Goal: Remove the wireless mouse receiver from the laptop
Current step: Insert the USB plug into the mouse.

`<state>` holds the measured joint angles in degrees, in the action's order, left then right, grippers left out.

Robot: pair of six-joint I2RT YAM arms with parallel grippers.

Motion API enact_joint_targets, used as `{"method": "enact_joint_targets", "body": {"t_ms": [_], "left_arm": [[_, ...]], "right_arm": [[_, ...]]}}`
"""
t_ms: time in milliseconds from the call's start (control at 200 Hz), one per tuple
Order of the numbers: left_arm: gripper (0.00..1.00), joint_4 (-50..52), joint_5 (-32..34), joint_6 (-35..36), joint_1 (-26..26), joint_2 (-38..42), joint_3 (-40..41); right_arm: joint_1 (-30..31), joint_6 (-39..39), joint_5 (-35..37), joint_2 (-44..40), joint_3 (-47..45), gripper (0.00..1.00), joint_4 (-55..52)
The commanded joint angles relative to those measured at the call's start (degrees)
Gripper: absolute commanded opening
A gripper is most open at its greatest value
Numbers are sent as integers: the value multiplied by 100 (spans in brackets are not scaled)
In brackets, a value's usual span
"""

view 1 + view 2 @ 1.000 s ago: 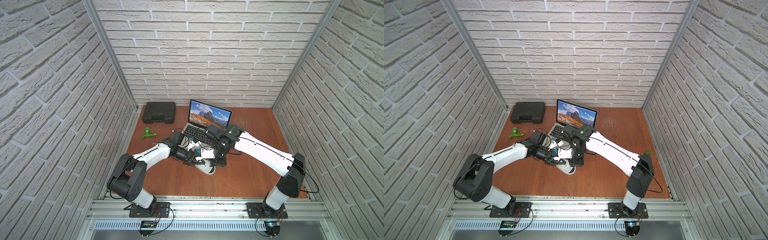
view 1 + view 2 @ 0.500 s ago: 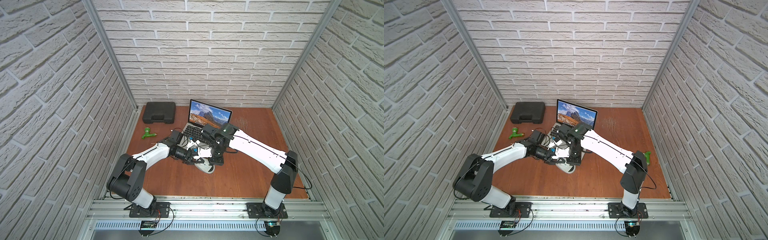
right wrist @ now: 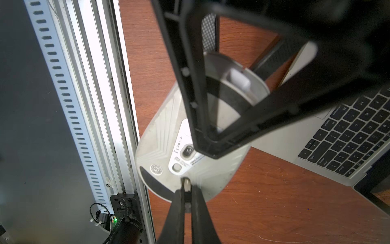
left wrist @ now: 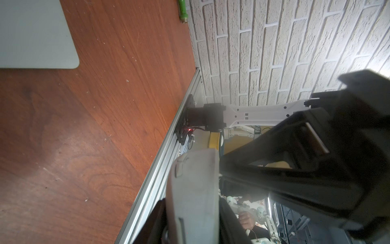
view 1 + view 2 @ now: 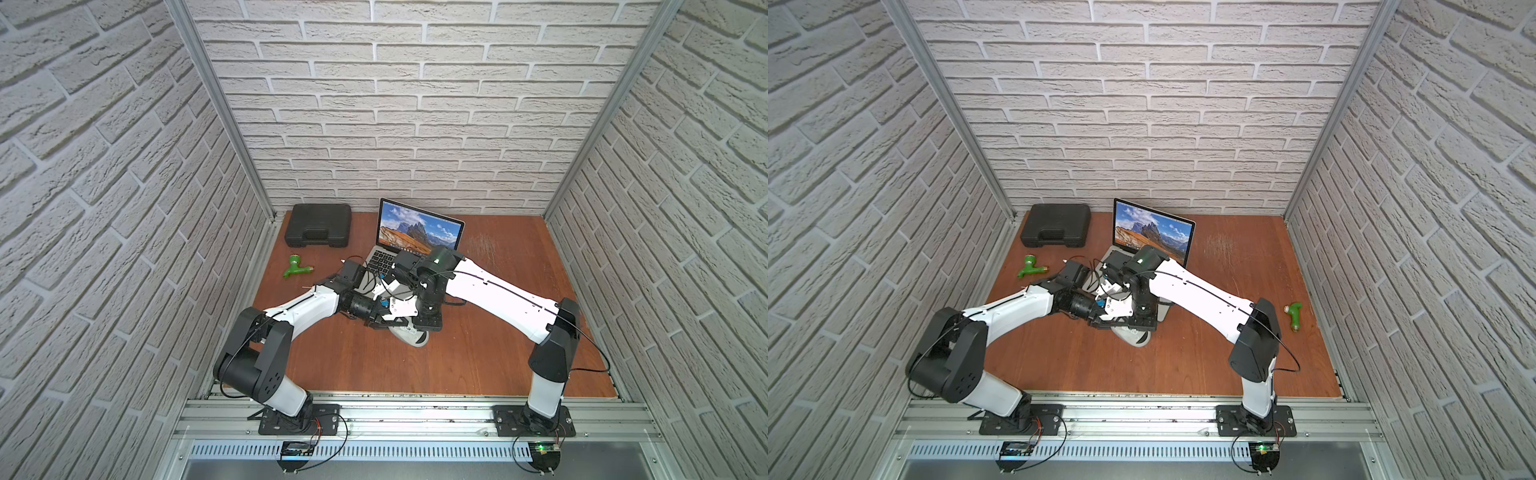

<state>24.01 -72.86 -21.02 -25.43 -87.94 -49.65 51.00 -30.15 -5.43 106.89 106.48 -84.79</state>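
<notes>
A: Item: wireless mouse receiver (image 3: 186, 182)?
B: Likely the pale stub pinched in the closed right gripper (image 3: 186, 191), against the rim of the upturned mouse (image 5: 415, 340), six o'clock of the laptop (image 5: 419, 226).
A: Left gripper (image 4: 193, 207)?
B: Clamped on the mouse, apparently steadying it. Right wrist view alone shows the stub; top views hide it.

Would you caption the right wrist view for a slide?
Left claw holds the upturned mouse; right claw pinches a pale stub at its edge.
</notes>
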Motion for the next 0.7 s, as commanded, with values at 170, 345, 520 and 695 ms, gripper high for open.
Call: {"method": "enact_joint_targets", "body": {"t_ms": [170, 345, 520, 695], "left_arm": [[0, -160, -387, 93, 22, -32, -217], [0, -176, -392, 97, 21, -15, -213], [0, -251, -370, 47, 23, 40, -199], [0, -344, -378, 10, 27, 28, -177]], "right_arm": [[59, 42, -69, -63, 1, 2, 178], [-130, 66, -399, -453, -389, 2, 684], [-257, 23, -478, -596, -695, 2, 931], [-293, -14, -471, -762, -924, 2, 1270]]}}
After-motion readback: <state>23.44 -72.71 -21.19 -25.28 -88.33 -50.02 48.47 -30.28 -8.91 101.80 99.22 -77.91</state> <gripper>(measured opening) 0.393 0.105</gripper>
